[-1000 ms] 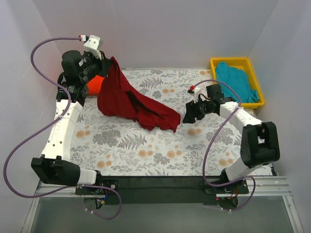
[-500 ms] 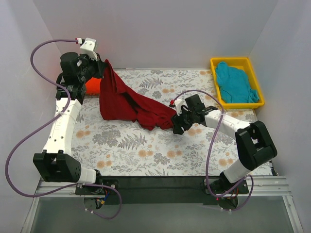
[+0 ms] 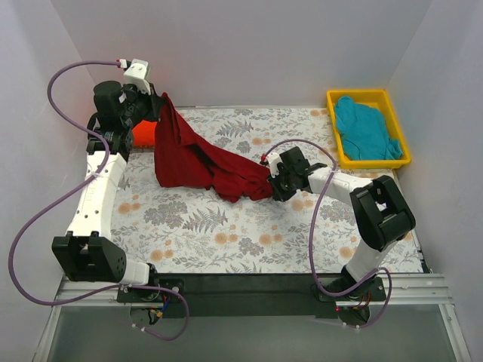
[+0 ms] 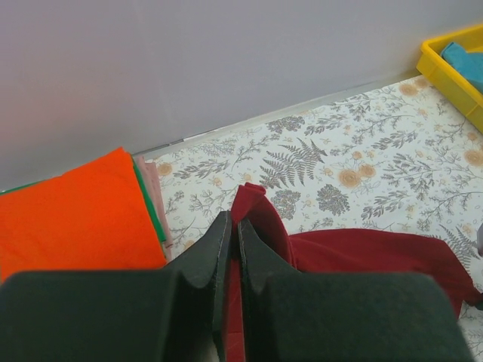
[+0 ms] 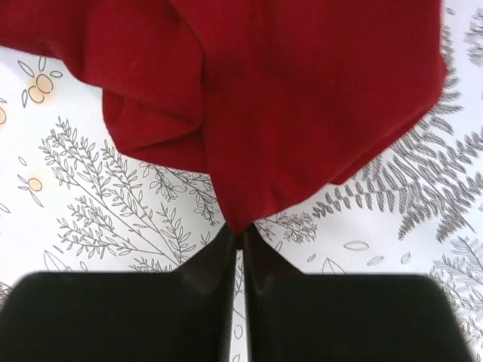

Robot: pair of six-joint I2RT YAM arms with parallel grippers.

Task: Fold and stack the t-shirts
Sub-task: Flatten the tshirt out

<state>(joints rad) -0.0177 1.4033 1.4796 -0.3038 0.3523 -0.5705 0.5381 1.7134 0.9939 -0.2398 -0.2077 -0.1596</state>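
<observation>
Since a second ago the right arm has swung in leftward across the surface (image 3: 226, 226). The right gripper (image 3: 270, 187) now sits at the low right corner of the maroon t-shirt (image 3: 192, 154). The left arm has barely shifted.

From the top view, the left gripper (image 3: 160, 102) holds the shirt's upper corner high at the far left. The cloth hangs from there and trails diagonally down to the right, so its long axis runs from one gripper to the other. The right arm is the nearer one to the free end. Spreading the shirt likely depends on drawing these two corners apart along that line. A teal t-shirt (image 3: 366, 128) lies in the yellow bin (image 3: 367, 93) at the far right. An orange-red t-shirt (image 3: 146, 132) lies just behind the hanging cloth. The surface has a fern-and-flower print, and plain pale walls close it in on three sides.

In the left wrist view, the left gripper (image 4: 234, 222) is clamped tight, with maroon cloth (image 4: 362, 253) coming out past its tips. The orange-red t-shirt (image 4: 68, 204) lies flat to the left, with green and pink edges (image 4: 155, 204) peeking out beside it.

In the right wrist view, the right gripper (image 5: 241, 234) has its jaws nearly together. The pointed corner of the maroon t-shirt (image 5: 302, 90) meets them, so it appears pinched, though the contact itself is hidden.
</observation>
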